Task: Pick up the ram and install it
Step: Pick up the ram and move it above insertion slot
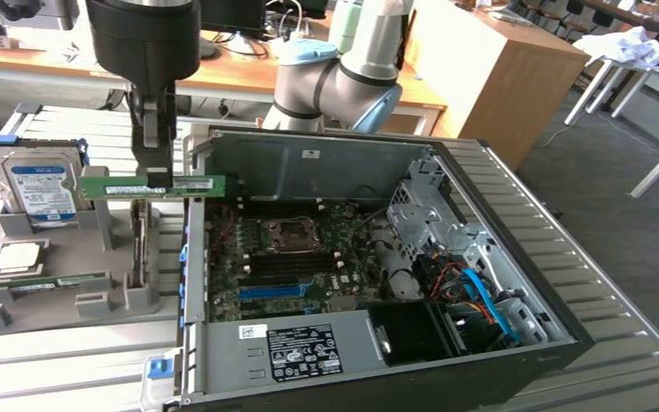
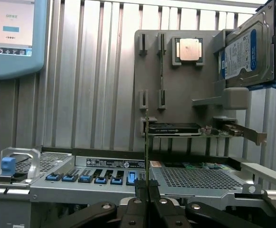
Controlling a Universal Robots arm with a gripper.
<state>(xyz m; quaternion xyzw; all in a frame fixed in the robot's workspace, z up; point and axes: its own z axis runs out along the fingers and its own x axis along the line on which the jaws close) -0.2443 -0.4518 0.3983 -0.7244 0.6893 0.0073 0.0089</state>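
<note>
ram (image 1: 117,187) gripped mid-length in claw (image 1: 160,178), level, beside open computer case (image 1: 306,163)

The exterior view looks steeply down across the slatted desk (image 1: 621,292) onto the open computer case (image 1: 306,167). The wrist view sits close behind the jaws, sighting edge-on along the ram (image 2: 147,152). Both views catch the grey holder (image 1: 72,296) and the hard drive (image 1: 41,184).

- bright, even room light falls on the grey ribbed metal table (image 1: 66,378); shadows are soft.
- the open black computer case (image 1: 559,343) is dim in its lower bay.
- crumpled white paper (image 1: 633,47) glares, washed out.
- the dark gripper (image 2: 146,186) is underlit; the thin green ram stick (image 1: 152,186) is evenly lit.
- a pale-blue screen (image 2: 9,38) glows.
</note>
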